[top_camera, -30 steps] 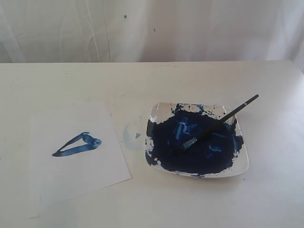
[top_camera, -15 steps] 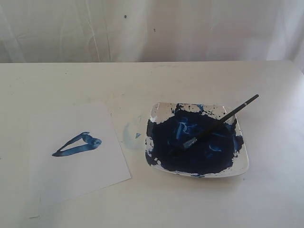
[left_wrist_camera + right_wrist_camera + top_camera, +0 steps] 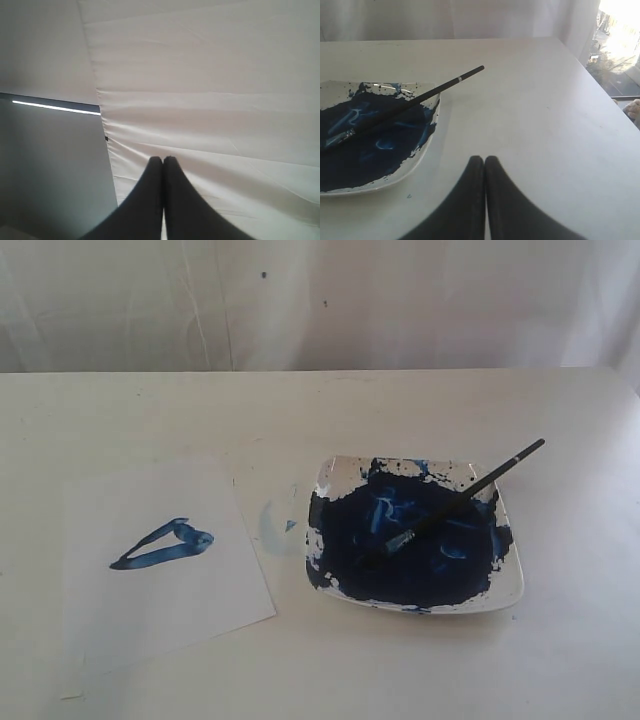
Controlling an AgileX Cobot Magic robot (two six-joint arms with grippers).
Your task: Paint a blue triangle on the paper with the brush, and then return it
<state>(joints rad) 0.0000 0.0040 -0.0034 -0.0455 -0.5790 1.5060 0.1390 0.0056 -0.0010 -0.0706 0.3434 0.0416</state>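
A white paper (image 3: 160,570) lies at the table's left with a narrow blue triangle (image 3: 165,544) painted on it. The black-handled brush (image 3: 462,497) rests across the white square plate (image 3: 510,585) of dark blue paint, bristles in the paint, handle end sticking out over the far right rim. The right wrist view shows the same brush (image 3: 415,100) and plate (image 3: 427,145). My right gripper (image 3: 484,160) is shut and empty, above the bare table beside the plate. My left gripper (image 3: 163,160) is shut and empty, facing a white cloth backdrop. Neither gripper appears in the exterior view.
A pale blue round smudge (image 3: 278,527) marks the table between paper and plate. The table's right edge (image 3: 600,85) runs well away from the plate, with a window beyond it. A white curtain (image 3: 320,300) hangs behind the table.
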